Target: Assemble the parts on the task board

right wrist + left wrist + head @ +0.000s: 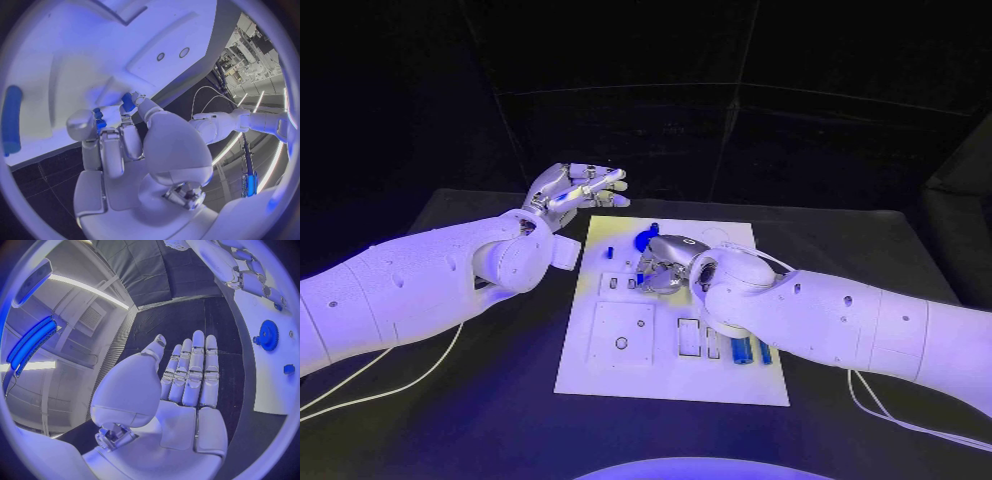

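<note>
The right hand (pixel 119 145) pinches a small blue part (pixel 129 101) above the task board (pixel 610 360), a grasp plain from its wrist. The left hand (pixel 187 375) hovers released, fingers straight, beside the board's far corner over the black table (pixel 473 400), near a blue gear (pixel 269 335).

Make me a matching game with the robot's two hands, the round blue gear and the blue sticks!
Things:
1. left hand
2. right hand
3. blue gear
4. blue pegs

Places or states:
A. lying side by side near the near right corner of the task board
B. on the board's far part, just beyond the right hand
C. fingers apart, holding nothing, beside the board's far left corner
D. above the middle of the board, with a small blue part at its fingertips

Pairs: 1-C, 2-D, 3-B, 4-A
</note>
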